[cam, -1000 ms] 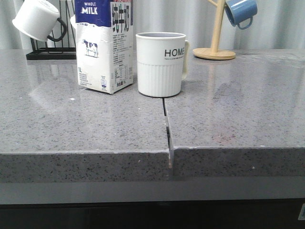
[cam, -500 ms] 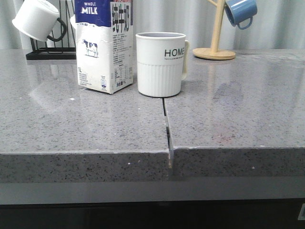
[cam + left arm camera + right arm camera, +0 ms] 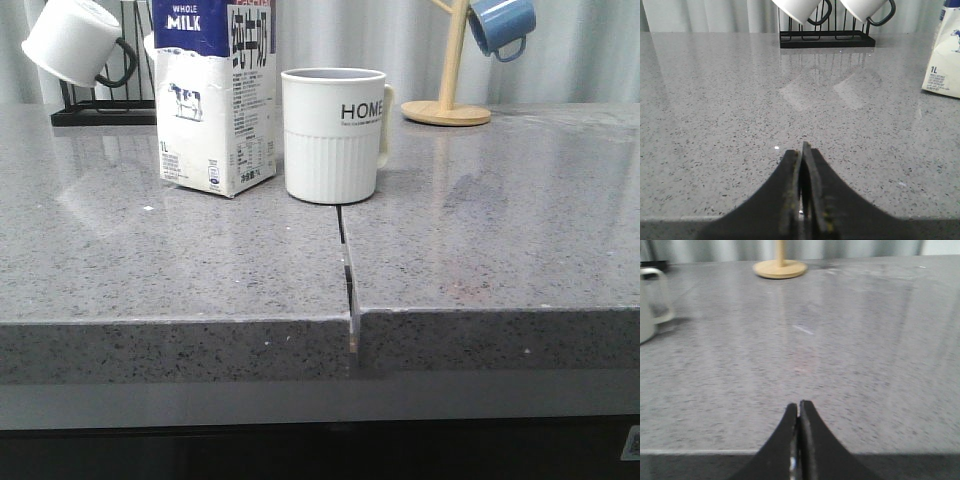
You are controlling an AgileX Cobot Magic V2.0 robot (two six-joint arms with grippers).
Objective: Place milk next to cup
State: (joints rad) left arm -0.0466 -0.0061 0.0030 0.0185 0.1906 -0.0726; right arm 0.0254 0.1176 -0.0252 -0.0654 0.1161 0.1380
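Note:
The milk (image 3: 215, 100), a tall white carton with a dark blue "WHOLE MILK" top band and a cow picture, stands upright on the grey counter just left of the cup. The cup (image 3: 333, 135) is an off-white "HOME" mug with a ribbed lower half, handle to the right. A narrow gap separates them. The milk's lower corner shows in the left wrist view (image 3: 944, 70); the cup's handle shows in the right wrist view (image 3: 655, 300). My left gripper (image 3: 801, 150) and right gripper (image 3: 798, 407) are both shut and empty, low at the counter's near edge, out of the front view.
A black wire rack (image 3: 100, 110) with plain white black-handled mugs (image 3: 75, 42) stands at the back left. A wooden mug tree (image 3: 450, 105) with a blue mug (image 3: 503, 25) stands at the back right. A seam (image 3: 345, 260) splits the counter.
The whole front view has shifted slightly left. The milk and cup keep their places relative to each other.

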